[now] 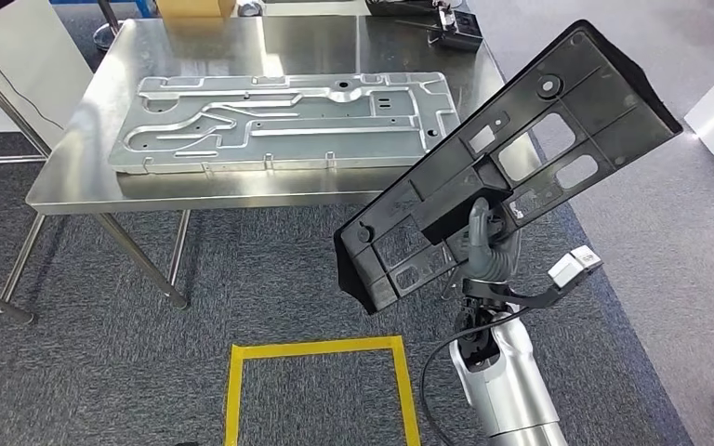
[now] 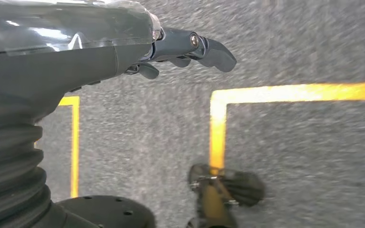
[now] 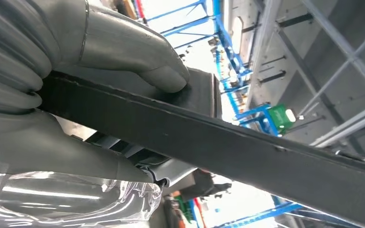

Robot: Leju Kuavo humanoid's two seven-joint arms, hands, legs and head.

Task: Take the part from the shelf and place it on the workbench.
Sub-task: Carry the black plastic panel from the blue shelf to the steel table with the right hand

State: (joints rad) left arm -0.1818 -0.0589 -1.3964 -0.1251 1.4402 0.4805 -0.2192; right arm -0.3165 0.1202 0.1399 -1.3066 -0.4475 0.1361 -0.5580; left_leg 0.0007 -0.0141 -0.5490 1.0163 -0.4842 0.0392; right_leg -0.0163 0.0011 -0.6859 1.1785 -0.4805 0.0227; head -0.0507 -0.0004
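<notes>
Grey carpet [image 1: 270,279] covers the floor, with a square outline of yellow tape [image 1: 321,349] marked on it close to the robot. Beyond the tape stands a steel workbench [image 1: 93,177] on thin metal legs. A large flat silver panel [image 1: 288,121] with raised channels lies on the bench top. At the far right corner of the bench sits a small dark device [image 1: 451,30] (too small to identify).

Right of the bench's near corner, the right hand [image 1: 488,246] holds up a long black plastic part [image 1: 521,149], tilted so its far end rises toward the right. The part has several rectangular cut-outs and is in the air, clear of the bench. In the right wrist view, the thumb [image 3: 138,57] presses on one face of the part's edge while the fingers clamp the other.

The left hand [image 2: 180,50] hangs over the carpet with its fingers extended, holding nothing.
</notes>
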